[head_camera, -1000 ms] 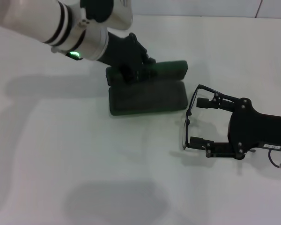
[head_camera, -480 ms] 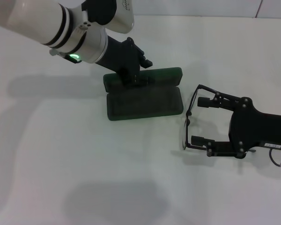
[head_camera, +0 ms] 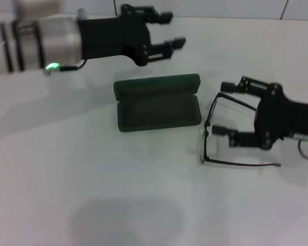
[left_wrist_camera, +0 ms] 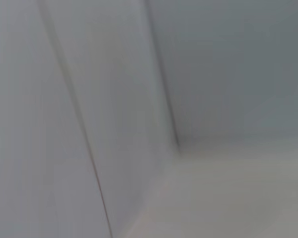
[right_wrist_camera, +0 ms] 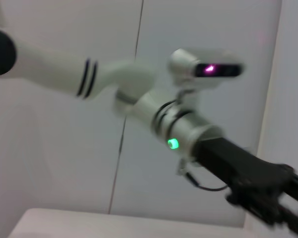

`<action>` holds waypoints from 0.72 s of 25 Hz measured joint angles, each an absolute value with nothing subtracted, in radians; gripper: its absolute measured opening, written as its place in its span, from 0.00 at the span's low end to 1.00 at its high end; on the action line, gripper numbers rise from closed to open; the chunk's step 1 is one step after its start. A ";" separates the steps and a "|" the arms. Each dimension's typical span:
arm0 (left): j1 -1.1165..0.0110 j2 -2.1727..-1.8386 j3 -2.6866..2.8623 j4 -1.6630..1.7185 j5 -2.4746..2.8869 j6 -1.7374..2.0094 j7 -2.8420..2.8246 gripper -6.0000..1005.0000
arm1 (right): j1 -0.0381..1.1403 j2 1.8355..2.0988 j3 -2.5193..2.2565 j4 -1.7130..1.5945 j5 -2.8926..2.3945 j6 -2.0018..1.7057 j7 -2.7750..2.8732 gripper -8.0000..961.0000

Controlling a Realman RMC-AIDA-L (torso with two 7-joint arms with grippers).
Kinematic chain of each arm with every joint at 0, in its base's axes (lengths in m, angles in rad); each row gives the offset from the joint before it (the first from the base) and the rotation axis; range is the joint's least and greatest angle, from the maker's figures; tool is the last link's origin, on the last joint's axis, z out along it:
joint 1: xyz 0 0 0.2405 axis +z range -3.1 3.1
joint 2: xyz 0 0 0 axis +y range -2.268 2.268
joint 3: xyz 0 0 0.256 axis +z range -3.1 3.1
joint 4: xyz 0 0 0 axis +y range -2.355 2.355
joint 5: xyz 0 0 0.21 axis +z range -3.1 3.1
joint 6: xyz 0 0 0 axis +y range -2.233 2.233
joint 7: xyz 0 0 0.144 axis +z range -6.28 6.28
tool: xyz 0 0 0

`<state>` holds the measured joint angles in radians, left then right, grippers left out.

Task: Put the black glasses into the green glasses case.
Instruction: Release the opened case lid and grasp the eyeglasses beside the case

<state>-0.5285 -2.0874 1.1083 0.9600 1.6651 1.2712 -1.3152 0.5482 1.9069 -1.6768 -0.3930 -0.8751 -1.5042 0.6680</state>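
The black glasses (head_camera: 215, 134) lie on the white table (head_camera: 92, 195) just to the right of the green glasses case (head_camera: 158, 102), lenses turned toward the case and the slim temple arms running away to the right. Half a second ago the right gripper's fingers straddled both temples; now the right gripper (head_camera: 227, 108) has risen and shifted away, its fingers spread wide, and the nearer temple lies bare on the table while the farther one is partly crossed by the gripper. The frame is thin and wiry with clear lenses.

The case is open, a dark green rectangular clamshell with rounded corners, its lid tipped up at the far side and a dull dark lining showing in the tray. Earlier the left gripper (head_camera: 169, 31) pressed on the lid's rim; it has since lifted clear and hangs above and beyond the case with its fingers apart, holding nothing. The case sits where it did.

The right wrist view shows the left arm (right_wrist_camera: 139, 99), white with dark bands and a green light. The left wrist view shows only plain grey surfaces.
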 joint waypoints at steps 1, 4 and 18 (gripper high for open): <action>-0.491 -2.086 1.105 0.913 1.549 1.294 -1.269 0.55 | 0.551 1.899 -1.672 -0.410 -0.878 -1.498 0.672 0.84; -0.405 -2.091 1.107 0.805 1.347 1.340 -1.184 0.58 | 0.578 1.868 -1.648 -0.503 -0.949 -1.431 0.734 0.84; -0.338 -2.094 1.103 0.435 1.116 1.507 -0.971 0.57 | 0.827 1.957 -1.323 -1.126 -2.198 -1.570 1.260 0.84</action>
<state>-0.3378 -2.0938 1.1029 0.4354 1.1156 1.5070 -0.9715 0.8272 1.9568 -1.3231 -1.1261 -2.1983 -1.5704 1.2596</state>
